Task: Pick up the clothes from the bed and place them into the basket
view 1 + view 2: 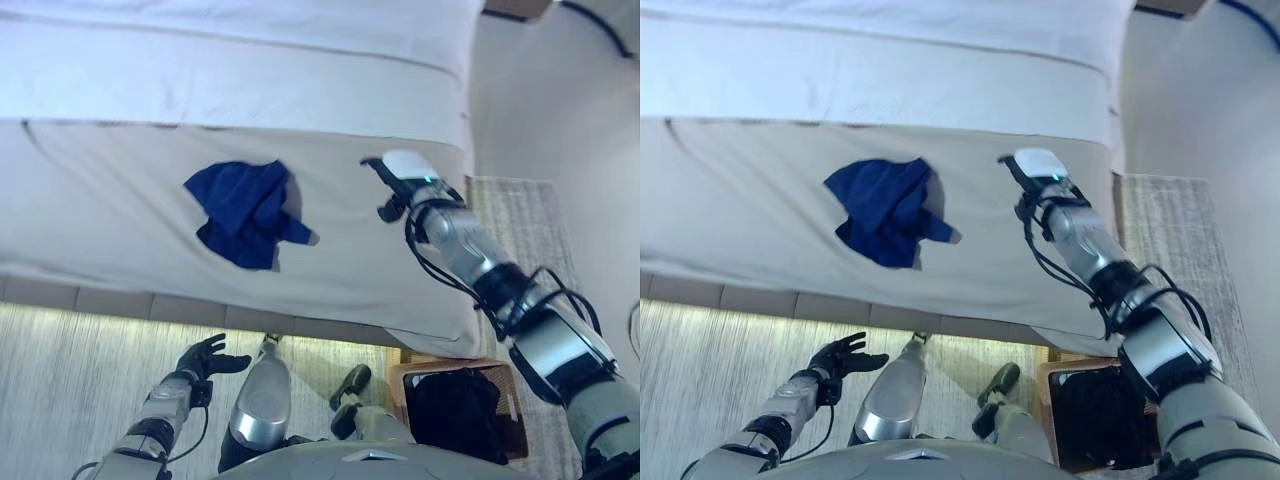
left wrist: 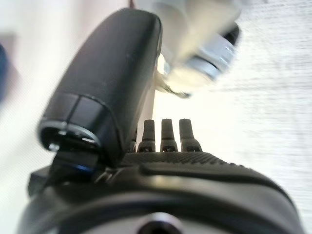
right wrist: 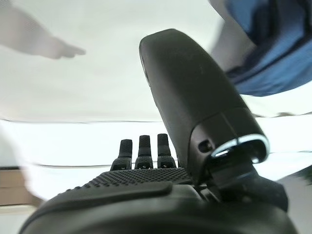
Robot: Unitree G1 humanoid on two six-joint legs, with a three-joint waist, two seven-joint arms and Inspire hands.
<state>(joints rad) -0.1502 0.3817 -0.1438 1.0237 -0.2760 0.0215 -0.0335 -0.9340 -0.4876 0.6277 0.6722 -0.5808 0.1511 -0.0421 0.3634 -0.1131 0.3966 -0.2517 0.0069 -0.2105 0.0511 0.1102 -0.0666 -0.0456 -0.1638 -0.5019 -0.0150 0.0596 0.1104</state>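
A crumpled dark blue garment [image 1: 245, 210] lies on the bed [image 1: 120, 200] near its middle; a corner of the blue garment [image 3: 273, 53] also shows in the right wrist view. My right hand [image 1: 400, 178] hovers over the bed to the right of the garment, a short way apart from it, fingers straight and holding nothing. My left hand [image 1: 205, 358] hangs low beside the bed's front edge, fingers relaxed and empty. The basket [image 1: 455, 405], brown with dark cloth inside, stands on the floor at the bed's front right corner.
White bedding [image 1: 250, 50] covers the far part of the bed. A pale rug [image 1: 520, 220] lies on the floor right of the bed, and a striped carpet [image 1: 70, 380] runs along the bed's front.
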